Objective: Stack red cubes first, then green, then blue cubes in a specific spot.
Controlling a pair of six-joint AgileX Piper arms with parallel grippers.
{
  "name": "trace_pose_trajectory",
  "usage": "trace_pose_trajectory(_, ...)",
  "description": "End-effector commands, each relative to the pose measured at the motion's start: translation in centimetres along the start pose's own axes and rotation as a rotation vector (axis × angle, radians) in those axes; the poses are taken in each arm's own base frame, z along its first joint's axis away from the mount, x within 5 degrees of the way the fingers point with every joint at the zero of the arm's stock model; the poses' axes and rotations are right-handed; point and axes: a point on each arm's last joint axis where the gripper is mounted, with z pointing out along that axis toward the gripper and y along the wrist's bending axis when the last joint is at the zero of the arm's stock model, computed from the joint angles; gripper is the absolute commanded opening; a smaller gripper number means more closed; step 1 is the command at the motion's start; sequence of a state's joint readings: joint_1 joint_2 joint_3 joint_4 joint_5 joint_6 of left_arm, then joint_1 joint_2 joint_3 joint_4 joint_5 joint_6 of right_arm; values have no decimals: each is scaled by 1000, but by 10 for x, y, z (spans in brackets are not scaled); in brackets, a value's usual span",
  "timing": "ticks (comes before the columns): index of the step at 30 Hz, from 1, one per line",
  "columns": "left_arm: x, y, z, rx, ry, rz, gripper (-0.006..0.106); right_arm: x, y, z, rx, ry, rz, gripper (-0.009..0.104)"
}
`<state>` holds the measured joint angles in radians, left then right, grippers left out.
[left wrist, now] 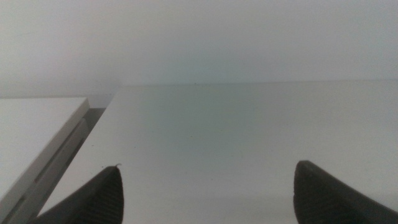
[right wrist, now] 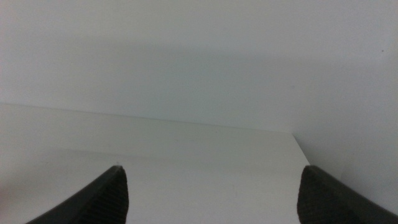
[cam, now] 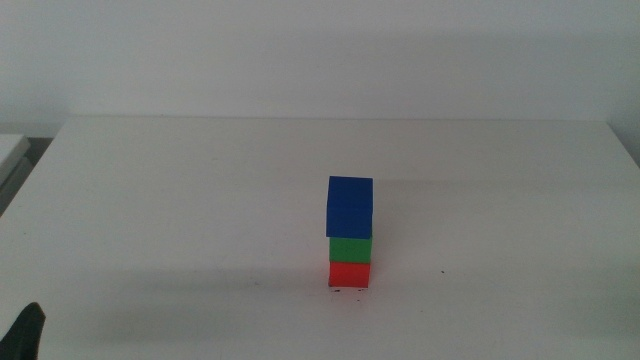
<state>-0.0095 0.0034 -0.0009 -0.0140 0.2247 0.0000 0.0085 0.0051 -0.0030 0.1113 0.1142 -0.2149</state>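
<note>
From the middle view, the red cube sits on the scribbled spot of the white desk, the green cube on it, the blue cube on top. The left claw gapes wide and empty at the desk's edge. The right claw is likewise spread, holding nothing.

The middle view looks forward and down from above the near edge of the white table, taking in the whole top to its far edge and the wall behind. The left wrist view sits low, close over the table, facing along it toward the far edge and a left side edge. The right wrist view, equally low, faces the far right corner; both share wall and tabletop with the middle view
</note>
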Motion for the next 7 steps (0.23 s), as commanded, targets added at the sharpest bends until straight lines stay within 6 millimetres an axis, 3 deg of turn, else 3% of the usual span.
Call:
trace_pose_trajectory(1, -1, 0, 0, -2, -15, 7, 94, 0, 0, 0, 9, -5, -9, 93)
trace_pose_trajectory(7, -2, 0, 0, 0, -23, -2, 94, 0, 0, 0, 9, -5, -9, 93)
